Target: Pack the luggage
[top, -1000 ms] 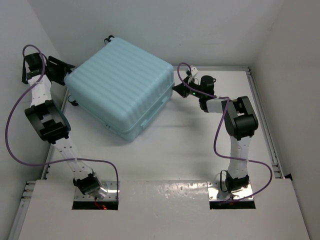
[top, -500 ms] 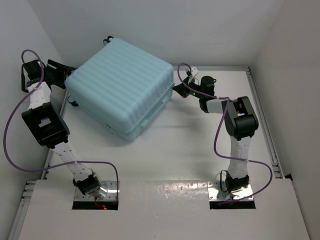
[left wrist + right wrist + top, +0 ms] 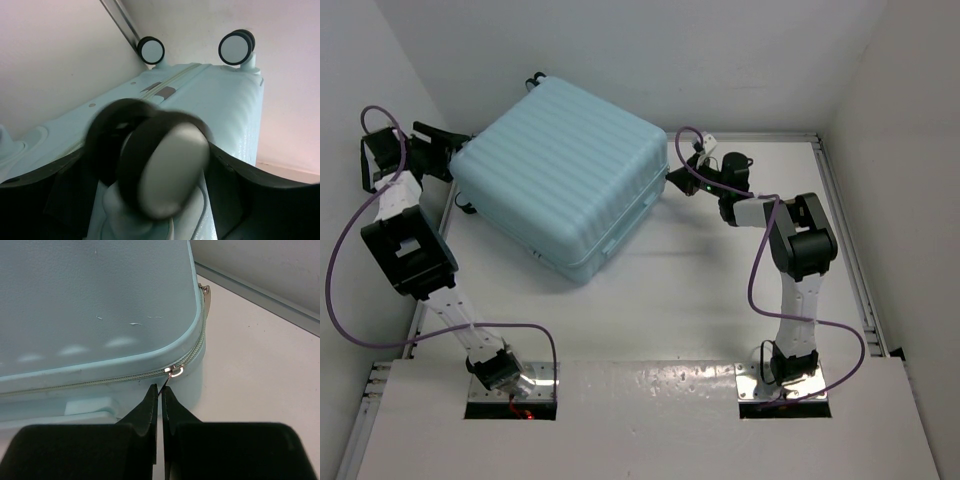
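The right end effector (image 3: 160,392) is pinched narrow, its two dark fingers (image 3: 145,407) almost together on the thin tab of a zipper pull (image 3: 175,371). The pull sits on the zipper line at a rounded corner of the luggage (image 3: 565,175), just below the lid edge. A small metal tag (image 3: 206,294) stands out of the zipper further along that corner.

The left end effector (image 3: 150,167) is spread wide at the opposite corner. A black wheel (image 3: 165,170) with a grey hub lies between its fingers, blurred by closeness. I cannot tell whether the fingers touch the wheel. Beyond it along the same end of the shell are two more wheels (image 3: 151,50), one on each far corner.

The luggage lies flat and zipped shut on the white table (image 3: 700,290). It is turned at an angle, ribbed lid up, toward the far left of the table, between the two arms. Purple cables (image 3: 345,270) loop from each arm.
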You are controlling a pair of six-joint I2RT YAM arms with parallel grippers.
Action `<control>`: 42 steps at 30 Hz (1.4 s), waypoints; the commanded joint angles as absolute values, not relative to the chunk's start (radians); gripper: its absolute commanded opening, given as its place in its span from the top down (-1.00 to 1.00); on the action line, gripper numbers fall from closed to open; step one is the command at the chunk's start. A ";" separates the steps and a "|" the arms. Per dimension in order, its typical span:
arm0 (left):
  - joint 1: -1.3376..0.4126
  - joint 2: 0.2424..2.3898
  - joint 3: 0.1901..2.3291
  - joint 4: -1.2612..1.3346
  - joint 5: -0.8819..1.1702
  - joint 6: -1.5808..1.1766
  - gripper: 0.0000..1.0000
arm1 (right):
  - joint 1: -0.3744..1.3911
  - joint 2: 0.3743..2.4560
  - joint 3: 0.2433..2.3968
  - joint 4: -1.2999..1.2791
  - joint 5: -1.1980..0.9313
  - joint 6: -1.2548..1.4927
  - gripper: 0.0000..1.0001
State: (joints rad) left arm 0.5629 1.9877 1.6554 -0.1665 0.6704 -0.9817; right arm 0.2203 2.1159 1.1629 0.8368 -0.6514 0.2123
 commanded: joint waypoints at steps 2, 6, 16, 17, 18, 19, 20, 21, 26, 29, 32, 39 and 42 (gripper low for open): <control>0.577 1.930 1.651 -0.172 0.712 -1.017 -0.63 | 0.261 2.040 1.158 0.928 -0.793 0.222 1.00; 0.587 1.930 1.651 -0.147 0.733 -1.029 -0.45 | 0.261 2.043 1.158 0.931 -0.793 0.226 1.00; 0.607 1.939 1.651 -0.137 0.709 -1.029 0.56 | 0.267 2.051 1.167 0.931 -0.795 0.226 1.00; 0.607 1.939 1.651 -0.137 0.694 -1.029 0.68 | 0.264 2.048 1.167 0.931 -0.796 0.225 1.00; 0.607 1.939 1.651 -0.150 0.693 -1.029 0.92 | 0.268 2.051 1.166 0.931 -0.792 0.225 1.00; 0.607 1.948 1.651 -0.150 0.693 -1.029 1.00 | 0.265 2.051 1.164 0.930 -0.788 0.221 1.00; 0.607 1.959 1.651 -0.167 0.693 -1.000 1.00 | 0.265 2.054 1.164 0.931 -0.784 0.216 1.00; 0.607 1.959 1.660 -0.167 0.693 -0.974 1.00 | 0.262 2.052 1.161 0.931 -0.772 0.213 1.00; 0.647 2.037 1.782 -0.286 0.609 -0.796 1.00 | 0.235 2.100 1.213 0.917 -0.689 0.201 1.00; 0.670 2.118 1.890 -0.321 0.552 -0.692 1.00 | 0.201 2.152 1.267 0.901 -0.617 0.203 1.00; 0.670 2.196 1.986 -0.330 0.526 -0.618 1.00 | 0.175 2.212 1.348 0.900 -0.575 0.192 1.00; 0.629 2.273 2.057 -0.342 0.503 -0.517 1.00 | 0.147 2.399 1.631 0.937 -0.583 0.196 1.00; 0.592 2.319 2.101 -0.354 0.480 -0.470 1.00 | 0.153 2.505 1.737 0.971 -0.606 0.212 1.00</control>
